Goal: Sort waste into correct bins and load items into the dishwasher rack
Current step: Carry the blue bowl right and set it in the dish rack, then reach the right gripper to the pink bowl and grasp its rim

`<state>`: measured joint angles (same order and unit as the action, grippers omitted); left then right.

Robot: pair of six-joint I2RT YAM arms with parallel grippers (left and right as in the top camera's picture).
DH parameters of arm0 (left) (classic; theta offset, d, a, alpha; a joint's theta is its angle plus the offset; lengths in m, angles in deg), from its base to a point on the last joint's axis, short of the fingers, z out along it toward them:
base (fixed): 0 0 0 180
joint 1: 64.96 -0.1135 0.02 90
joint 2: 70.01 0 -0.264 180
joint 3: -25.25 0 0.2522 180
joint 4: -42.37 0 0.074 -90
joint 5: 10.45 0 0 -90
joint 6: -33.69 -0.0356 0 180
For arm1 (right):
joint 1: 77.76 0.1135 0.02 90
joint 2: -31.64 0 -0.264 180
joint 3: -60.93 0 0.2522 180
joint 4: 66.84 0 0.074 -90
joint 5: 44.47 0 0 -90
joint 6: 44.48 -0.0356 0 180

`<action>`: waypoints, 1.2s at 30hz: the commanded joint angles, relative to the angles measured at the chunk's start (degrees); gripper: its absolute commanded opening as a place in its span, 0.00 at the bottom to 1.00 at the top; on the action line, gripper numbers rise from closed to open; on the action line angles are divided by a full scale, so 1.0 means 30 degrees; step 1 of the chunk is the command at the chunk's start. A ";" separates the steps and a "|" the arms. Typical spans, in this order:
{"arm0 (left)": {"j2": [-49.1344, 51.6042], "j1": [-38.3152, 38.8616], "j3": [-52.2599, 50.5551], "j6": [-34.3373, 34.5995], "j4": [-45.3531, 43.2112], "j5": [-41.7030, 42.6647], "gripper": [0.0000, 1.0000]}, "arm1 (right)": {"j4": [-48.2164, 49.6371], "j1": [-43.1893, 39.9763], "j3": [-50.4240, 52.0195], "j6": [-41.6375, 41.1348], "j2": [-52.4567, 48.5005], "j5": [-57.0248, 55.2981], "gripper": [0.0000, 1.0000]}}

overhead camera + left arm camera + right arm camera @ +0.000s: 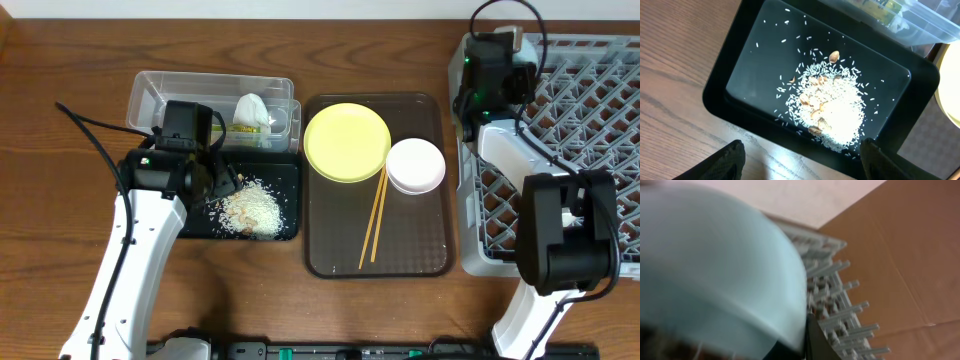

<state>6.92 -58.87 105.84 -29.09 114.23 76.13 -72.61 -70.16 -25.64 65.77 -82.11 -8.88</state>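
Observation:
My left gripper [802, 147] hangs open over the left side of the black tray [740, 65], nothing between its fingers. A pile of rice-like scraps [835, 112] with some brown bits lies in that tray. Behind it, the clear tub [150, 95] holds the white napkin [252, 108] and the wrapper [238, 128]. My right gripper [802, 342] is shut on the rim of the light blue bowl [715, 265], held above the grey rack [840, 295]. Overhead, that gripper [492, 75] is at the rack's [590, 110] left side and hides the bowl.
The brown serving tray [420, 250] in the middle carries the yellow plate [346, 142], the pale pink-white bowl [416, 165] and the chopsticks [374, 218] lying slantwise. The right arm's elbow stands over the rack's near part.

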 commanded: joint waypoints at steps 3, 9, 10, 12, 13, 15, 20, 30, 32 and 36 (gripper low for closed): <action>-0.0058 -0.0095 0.0124 0.0255 0.0051 -0.0372 0.76 | -0.4444 0.1268 0.0211 -0.4801 0.0663 0.0933 0.01; -0.0058 -0.0080 0.0124 0.0255 0.0051 -0.0357 0.77 | -0.9085 0.1858 0.0211 -0.7759 0.3337 0.4022 0.37; -0.0058 -0.0080 0.0124 0.0255 0.0051 -0.0357 0.77 | -0.9799 0.1938 0.0211 -0.7970 0.3905 0.4758 0.45; -0.0058 -0.0080 0.0124 0.0255 0.0058 -0.0357 0.77 | -1.0863 0.2106 0.0211 -0.8021 0.4983 0.6455 0.56; -0.0058 -0.0080 0.0124 0.0248 0.0058 -0.0357 0.77 | -1.1475 0.2222 0.0211 -0.8021 0.5610 0.7686 0.61; -0.0058 -0.0080 0.0124 0.0248 0.0051 -0.0357 0.76 | -1.2590 0.2499 0.0211 -0.8021 0.6798 1.0418 0.66; -0.0058 -0.0080 0.0124 0.0248 0.0058 -0.0364 0.77 | -1.5169 0.3191 0.0219 -0.8029 0.8597 1.8440 0.67; -0.0029 -0.0080 -0.0044 0.0248 0.0051 -0.0306 0.77 | -1.6509 0.3723 0.1515 -1.0972 0.6943 1.5351 0.60; -0.0029 -0.0080 -0.0109 0.0248 0.0044 -0.0306 0.77 | -1.6276 0.3723 0.1581 -1.1176 0.6390 1.4579 0.60; -0.0029 -0.0080 -0.0277 0.0248 0.0044 -0.0299 0.77 | -1.5854 0.3730 0.1581 -1.1183 0.5238 1.4651 0.60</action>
<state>6.92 -58.87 105.84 -29.09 114.23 76.13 -120.50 -59.49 -21.21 34.27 -64.78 37.26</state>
